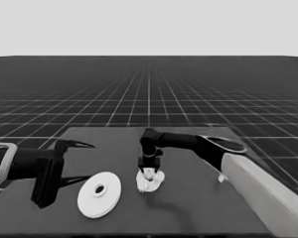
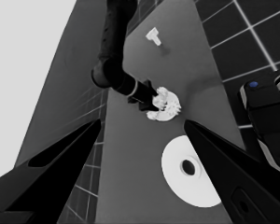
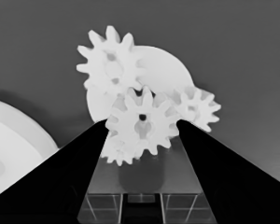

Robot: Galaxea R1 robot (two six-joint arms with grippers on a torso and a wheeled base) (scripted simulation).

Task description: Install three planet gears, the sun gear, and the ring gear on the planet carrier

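Over the smaller round part [image 1: 150, 182], near the middle of the table [image 1: 198, 208], I have the right gripper [image 1: 149, 171] pointing straight down. From the head view I see only a white clump under it; my right wrist view shows what the clump is: the smaller round part [image 3: 165, 72] with three gears [image 3: 111, 61] seated on it, and a fourth gear [image 3: 141, 122] in the middle, level with the fingertips. The right fingers [image 3: 72, 170] sit close on either side of that centre gear and seem to pinch its teeth. The larger round part [image 1: 100, 194] lies flat beside the smaller one, on the left arm's side and a little nearer to me, apart from it; the right wrist view catches only its rim [image 3: 18, 144]. My left gripper [image 1: 79, 161] waits beyond the larger round part at the table's left end, its jaws spread wide and holding nothing. Only the left wrist view shows clearly the thin white piece [image 2: 154, 36], which lies well away from the smaller round part toward the right edge, with bare table between. Around the smaller round part the surface is open on its far and near sides.
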